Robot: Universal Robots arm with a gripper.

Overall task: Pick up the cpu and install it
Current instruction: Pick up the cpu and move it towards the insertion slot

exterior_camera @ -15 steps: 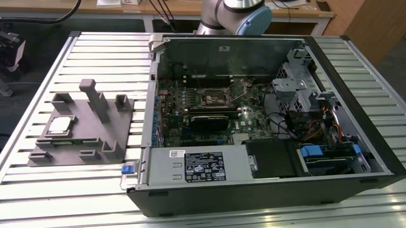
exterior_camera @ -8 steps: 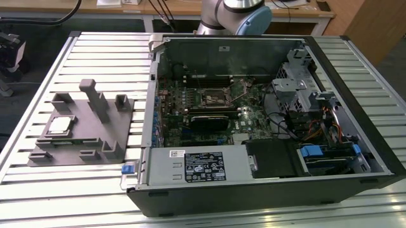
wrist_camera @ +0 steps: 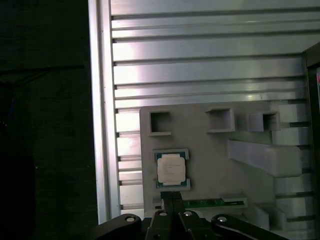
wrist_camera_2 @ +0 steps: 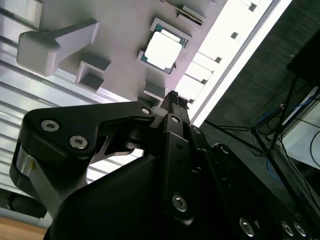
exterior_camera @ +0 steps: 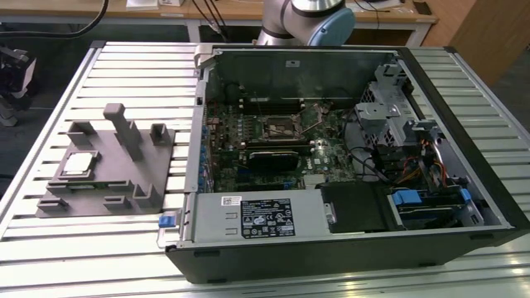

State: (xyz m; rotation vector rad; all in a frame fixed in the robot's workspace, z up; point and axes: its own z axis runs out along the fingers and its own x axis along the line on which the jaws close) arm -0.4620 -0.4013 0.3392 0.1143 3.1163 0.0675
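Plainly, in the second wrist view, pinched-together gripper (wrist_camera_2: 172,96) near cpu (wrist_camera_2: 162,50).

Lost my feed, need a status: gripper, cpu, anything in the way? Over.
Gripper shut, empty, close to the cpu. It lies in the grey fixture pocket, not yet picked. Nothing between them.

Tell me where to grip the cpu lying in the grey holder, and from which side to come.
Take the cpu by two opposite thin edges, coming straight down from above. It lies flat, metal top up, in a shallow nest of the grey holder, so a sideways approach looks blocked and only its rim offers purchase.
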